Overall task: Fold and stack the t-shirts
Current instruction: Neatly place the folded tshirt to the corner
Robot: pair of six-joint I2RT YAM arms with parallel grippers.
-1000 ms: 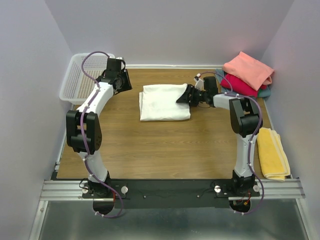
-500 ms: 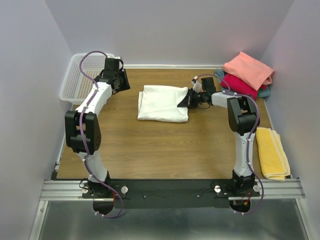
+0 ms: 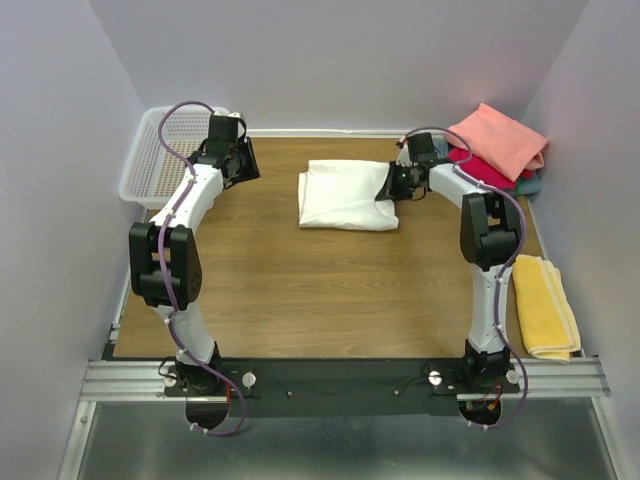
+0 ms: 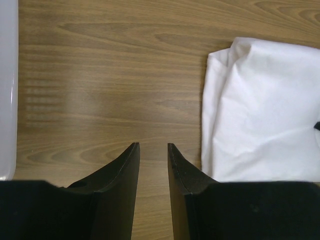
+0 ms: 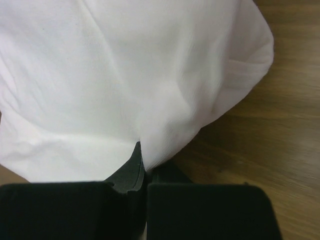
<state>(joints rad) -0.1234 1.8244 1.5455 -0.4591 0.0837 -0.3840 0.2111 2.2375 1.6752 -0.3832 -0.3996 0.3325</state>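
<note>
Since the earlier frame the folded white t-shirt (image 3: 345,195) has slid from the middle of the counter (image 3: 300,290) toward the upper right of the top view, dragged by my right tool (image 3: 392,186), which has pulled back toward the pile there. My left tool (image 3: 238,163) has barely shifted at the upper left, beside the basket (image 3: 150,160).

In that top view the pile at upper right has a salmon-pink shirt (image 3: 497,138) on a crimson shirt (image 3: 478,170), with a grey-blue shirt (image 3: 535,184) peeking out beneath. I judge the folding done and the lift onto the pile left. I see nothing lying in the mesh basket. A yellow cloth (image 3: 545,305) lies at the right edge.

In the left wrist view my left tool (image 4: 152,146) stands slightly spread with only bare counter (image 4: 100,75) between its fingers, the white t-shirt (image 4: 265,115) at right and the basket (image 4: 6,90) rim at far left.

In the right wrist view my right tool (image 5: 143,161) is pressed together, pinching the edge of the white t-shirt (image 5: 125,75), counter (image 5: 270,150) at lower right.
</note>
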